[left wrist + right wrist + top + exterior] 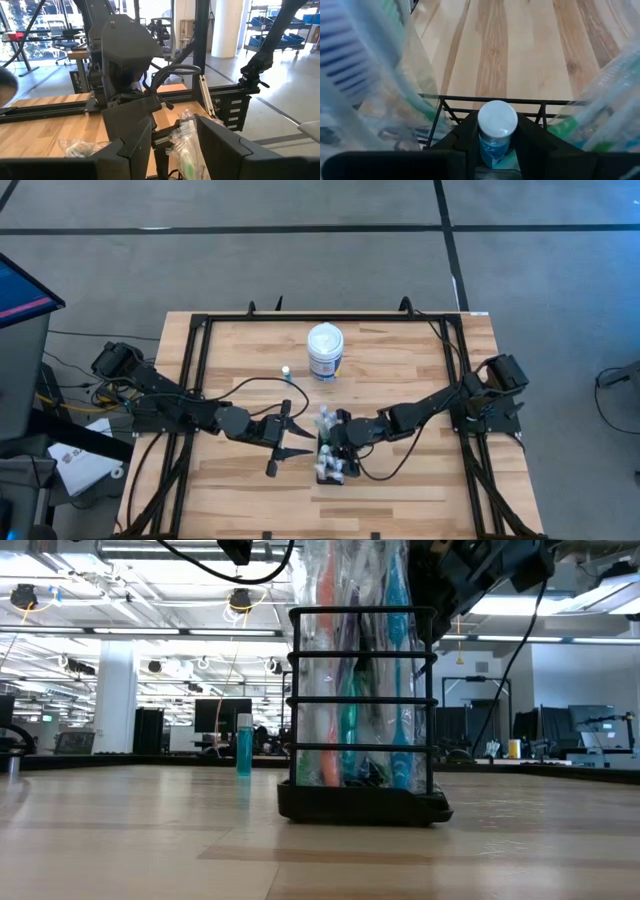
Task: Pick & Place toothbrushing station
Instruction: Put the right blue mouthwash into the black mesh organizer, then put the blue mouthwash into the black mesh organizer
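Observation:
The toothbrushing station (330,467) is a black wire slotted holder standing on its base (362,804) at the table's middle near side. Several plastic-wrapped toothbrushes (345,690) stand in it. My right gripper (339,437) is over the holder and shut on a small blue bottle with a white cap (497,122). My left gripper (297,442) hovers open and empty just left of the holder, its fingers (125,155) pointing at it. The holder's top rim (470,98) shows beyond the bottle. My right gripper pinches the small blue bottle by its body just under the white cap (496,145), between its two fingers. The fingers come in from the right, slanting down. The bottle stands upright with its cap up among the wrapped toothbrushes. Its lower end is hidden by the fingers.
A white round tub with a blue label (325,350) stands at the far middle. A second small blue bottle (286,370) stands left of it and also shows in the low view (244,745). A black frame (200,330) runs around the table's edges.

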